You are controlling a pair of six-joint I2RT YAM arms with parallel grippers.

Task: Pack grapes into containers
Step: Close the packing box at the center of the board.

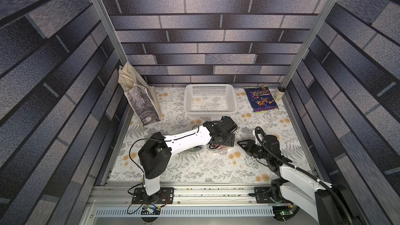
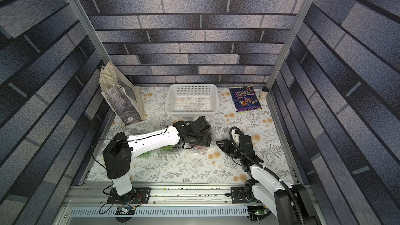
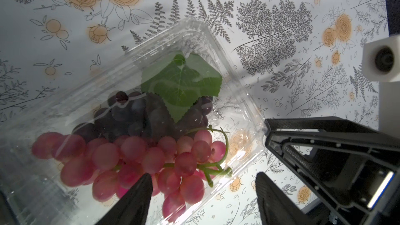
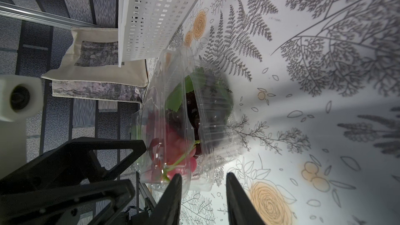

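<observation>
1. Clear clamshell container (image 3: 194, 37) on floral tablecloth (image 3: 303, 7), near white basket (image 1: 210, 109); red grapes (image 3: 129, 159), dark grapes (image 3: 134, 115) and leaf (image 3: 181, 81) inside.
2. Wrist views show the contents; in both top views left arm (image 1: 186, 139) covers most of it.
3. Above the grapes: left gripper (image 3: 203, 175), jaws wide, empty.
4. Low at container corner: right gripper (image 4: 203, 176), jaws parted; contact unclear.

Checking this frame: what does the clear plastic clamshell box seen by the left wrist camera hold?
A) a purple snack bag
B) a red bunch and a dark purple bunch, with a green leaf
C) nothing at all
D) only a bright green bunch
B: through the clear plastic clamshell box the left wrist view shows a translucent red grape bunch beside a dark purple grape bunch, with a flat green leaf lying over the dark one.
</observation>
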